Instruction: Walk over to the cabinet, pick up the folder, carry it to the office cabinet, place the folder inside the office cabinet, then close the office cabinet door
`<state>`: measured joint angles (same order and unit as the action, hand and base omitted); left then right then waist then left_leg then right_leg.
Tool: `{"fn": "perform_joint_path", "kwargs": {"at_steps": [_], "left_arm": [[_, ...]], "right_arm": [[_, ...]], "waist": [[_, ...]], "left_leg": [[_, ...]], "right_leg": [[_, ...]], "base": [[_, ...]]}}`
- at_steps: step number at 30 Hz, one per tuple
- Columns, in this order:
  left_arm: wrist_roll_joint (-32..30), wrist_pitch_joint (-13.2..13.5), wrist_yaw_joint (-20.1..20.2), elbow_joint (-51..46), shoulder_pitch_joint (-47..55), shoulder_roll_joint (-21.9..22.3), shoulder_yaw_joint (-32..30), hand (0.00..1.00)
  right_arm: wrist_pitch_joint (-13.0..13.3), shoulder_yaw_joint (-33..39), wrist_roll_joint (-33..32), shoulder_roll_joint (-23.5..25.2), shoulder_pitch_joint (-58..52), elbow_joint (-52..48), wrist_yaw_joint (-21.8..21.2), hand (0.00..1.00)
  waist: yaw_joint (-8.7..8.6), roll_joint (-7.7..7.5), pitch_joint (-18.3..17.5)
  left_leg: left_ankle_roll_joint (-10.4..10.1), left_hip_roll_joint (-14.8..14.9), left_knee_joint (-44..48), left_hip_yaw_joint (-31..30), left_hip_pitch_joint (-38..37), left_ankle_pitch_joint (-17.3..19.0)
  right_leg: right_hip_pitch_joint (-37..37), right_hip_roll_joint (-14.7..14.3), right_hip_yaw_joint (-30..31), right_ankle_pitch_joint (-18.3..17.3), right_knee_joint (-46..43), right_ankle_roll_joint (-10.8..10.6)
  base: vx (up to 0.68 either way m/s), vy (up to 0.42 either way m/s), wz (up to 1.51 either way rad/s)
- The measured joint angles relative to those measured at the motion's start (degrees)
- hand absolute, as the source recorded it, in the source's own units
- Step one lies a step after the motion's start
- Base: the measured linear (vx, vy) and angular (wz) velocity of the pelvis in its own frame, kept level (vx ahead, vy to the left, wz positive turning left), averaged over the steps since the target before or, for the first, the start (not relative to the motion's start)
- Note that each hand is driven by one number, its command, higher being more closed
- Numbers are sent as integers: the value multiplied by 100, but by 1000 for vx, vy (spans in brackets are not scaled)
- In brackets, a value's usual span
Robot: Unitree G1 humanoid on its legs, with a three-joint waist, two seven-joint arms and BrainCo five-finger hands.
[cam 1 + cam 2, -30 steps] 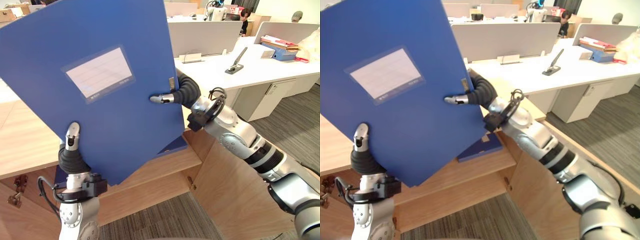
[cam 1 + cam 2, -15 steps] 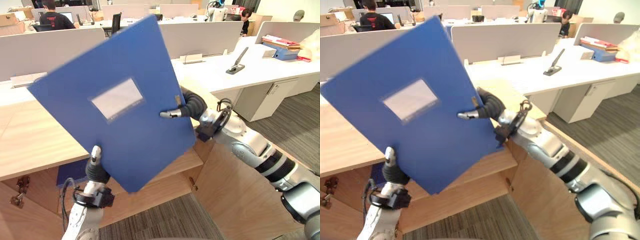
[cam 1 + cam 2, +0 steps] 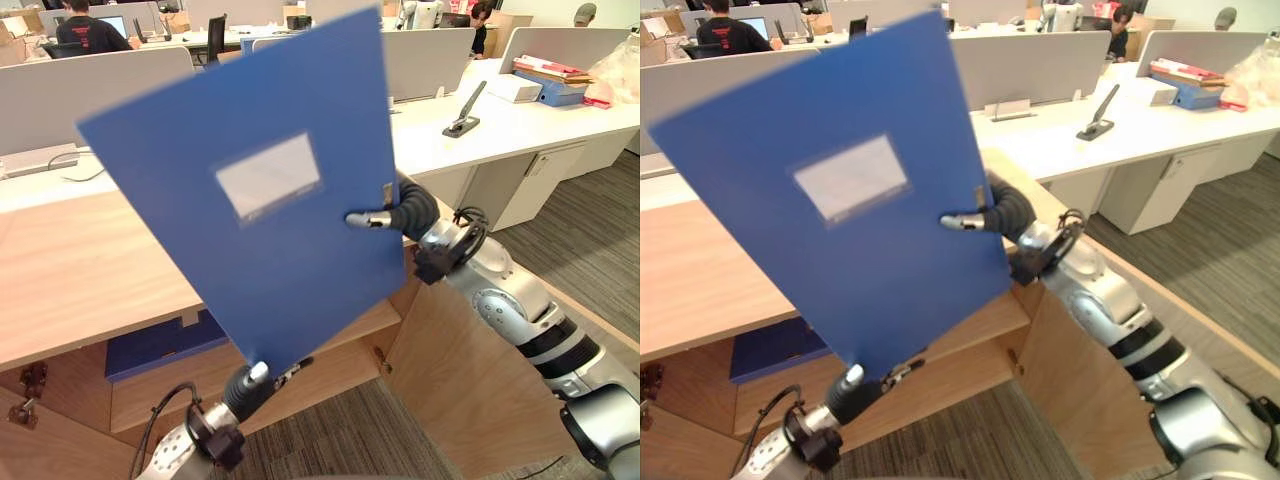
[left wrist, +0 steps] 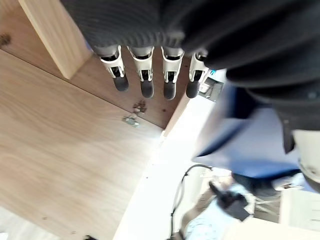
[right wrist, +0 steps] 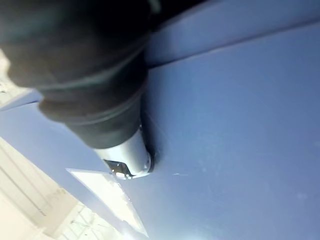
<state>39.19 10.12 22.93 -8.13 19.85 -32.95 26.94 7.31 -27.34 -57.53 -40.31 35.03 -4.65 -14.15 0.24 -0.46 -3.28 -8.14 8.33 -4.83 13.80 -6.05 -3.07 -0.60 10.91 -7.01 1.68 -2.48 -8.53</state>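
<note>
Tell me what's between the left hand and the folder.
Nothing: in the left eye view the left hand sits right at the folder's bottom corner, fingers straight; contact unclear. The right hand pinches its edge.

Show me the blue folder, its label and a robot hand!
blue folder (image 3: 305,285): left eye view, lower cover
label (image 3: 268,177): left eye view, middle
right robot hand (image 3: 372,217): left eye view, thumb
</note>
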Motion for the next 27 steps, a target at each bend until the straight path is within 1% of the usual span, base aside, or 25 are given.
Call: {"fn": "perform_joint_path", "kwargs": {"at_steps": [1, 3, 5, 6, 8, 11, 12, 13, 14, 15, 16, 17, 19, 20, 21, 22, 23, 25, 26, 27], "left_arm": [[-580, 30, -172, 255, -48, 20, 126, 0], [-1001, 43, -263, 526, -78, 76, 152, 0], [-1419, 69, -357, 1140, -200, 251, 148, 0], [-1512, 73, -381, 1352, -236, 309, 149, 0], [-1938, 48, -468, 2235, -365, 554, 145, 0], [-2377, 18, -589, 3009, -467, 865, 105, 0], [-2526, 1, -653, 3483, -547, 1072, 39, 0], [-2713, -65, -732, 3964, -608, 1329, -160, 0], [-2829, -100, -783, 4196, -636, 1443, -268, 0], [-3108, -148, -884, 4653, -683, 1629, -453, 0], [-3232, -173, -908, 4967, -734, 1802, -708, 0], [-3393, -158, -960, 5100, -762, 1887, -855, 0], [-3944, -160, -1168, 5659, -1046, 2113, -1295, 0], [-4050, -159, -1217, 5732, -1079, 2142, -1393, 0], [-4241, -154, -1285, 5797, -1102, 2170, -1545, 0], [-4493, -157, -1402, 5890, -1139, 2180, -1773, 0], [-4603, -158, -1465, 5935, -1149, 2183, -1879, 0], [-4917, -191, -1672, 6132, -1152, 2157, -2241, 0], [-5002, -199, -1705, 6206, -1152, 2156, -2319, 0], [-5102, -239, -1756, 6355, -1151, 2137, -2474, 0]], "right_arm": [[141, 101, -133, 207, -137, -183, 23, 100], [167, 101, -224, 328, -231, -338, 14, 100], [165, 51, -218, 344, -390, -492, -4, 100], [163, 16, -217, 345, -416, -494, -8, 100], [122, -201, -201, 343, -495, -511, -24, 100], [71, -403, -183, 349, -530, -540, -34, 100], [38, -455, -142, 361, -531, -568, -34, 100], [15, -477, -39, 413, -530, -610, -34, 100], [10, -500, 19, 454, -530, -613, -37, 100], [1, -617, 36, 510, -526, -612, -40, 100], [-22, -781, 44, 529, -519, -610, -47, 100], [-77, -876, 74, 529, -513, -603, -62, 100], [-281, -1346, 526, 530, -399, -518, -181, 100], [-326, -1452, 665, 526, -362, -484, -244, 100], [-379, -1554, 945, 525, -343, -451, -323, 100], [-424, -1622, 1425, 523, -338, -412, -360, 100], [-429, -1649, 1572, 524, -331, -379, -368, 100], [-449, -1684, 2108, 537, -316, -281, -372, 100], [-449, -1684, 2254, 551, -316, -247, -374, 100], [-450, -1685, 2549, 574, -316, -184, -373, 100]], "waist": [[-8, -3, 6], [-21, -7, 10], [-2, -26, 25], [4, -35, 31], [3, -73, 75], [11, -142, 132], [40, -172, 150], [61, -205, 171], [67, -218, 178], [80, -241, 189], [93, -259, 203], [106, -265, 206], [144, -269, 208], [136, -273, 210], [128, -282, 215], [123, -301, 222], [127, -304, 224], [130, -311, 221], [128, -313, 219], [127, -319, 221]], "left_leg": [[1, 0, 0, 4, 0, 1], [1, 0, 0, 11, 0, 1], [1, 0, 0, 11, 1, 2], [3, 3, 2, 10, 2, 6], [0, 14, 4, 14, 2, 15], [0, 18, 7, 25, 9, 19], [4, 17, 10, 43, 12, 25], [14, 16, 21, 58, 16, 36], [17, 16, 25, 59, 17, 39], [20, 16, 25, 60, 19, 44], [21, 16, 26, 52, 35, 47], [23, 13, 31, 51, 42, 48], [29, 15, 40, 41, 49, 51], [31, 15, 46, 37, 55, 53], [36, 15, 60, 24, 71, 55], [41, 15, 88, -16, 107, 58], [41, 16, 90, -22, 109, 58], [41, 16, 94, -27, 108, 58], [40, 16, 95, -28, 107, 58], [40, 16, 96, -31, 107, 58]], "right_leg": [[-4, 1, 4, 0, 0, 0], [-8, 0, 10, 0, 0, 0], [-8, 0, 10, 0, 2, 0], [-12, 0, 10, -2, 7, -1], [-32, -10, 12, -2, 18, 0], [-32, -15, 22, -2, 27, 0], [-31, -15, 36, -2, 27, 0], [-35, -16, 50, -2, 28, 0], [-34, -16, 50, -2, 30, 0], [-33, -16, 49, -2, 40, 0], [-41, -15, 44, -2, 44, 0], [-44, -12, 43, -2, 44, 0], [-43, -12, 37, -3, 44, -1], [-44, -12, 36, -3, 44, -1], [-46, -10, 28, -3, 43, -1], [-48, -3, -7, -3, 41, -1], [-46, -3, -12, -3, 40, -1], [-44, -1, -13, -3, 36, -2], [-44, 0, -13, -3, 35, -2], [-44, 0, -14, -3, 34, -2]], "base": [[0, 0, 0], [0, 0, 0], [0, 0, 0], [0, 0, 0], [0, 0, 0], [8, 1, -1], [36, 6, -6], [31, 6, -6], [28, 5, -3], [0, 0, 0], [0, 0, 0], [0, 0, 0], [0, 0, 0], [0, 0, 0], [0, 0, 8], [0, 0, 9], [0, 0, 7], [0, 0, 0], [0, 0, 0], [0, 0, 0]]}}
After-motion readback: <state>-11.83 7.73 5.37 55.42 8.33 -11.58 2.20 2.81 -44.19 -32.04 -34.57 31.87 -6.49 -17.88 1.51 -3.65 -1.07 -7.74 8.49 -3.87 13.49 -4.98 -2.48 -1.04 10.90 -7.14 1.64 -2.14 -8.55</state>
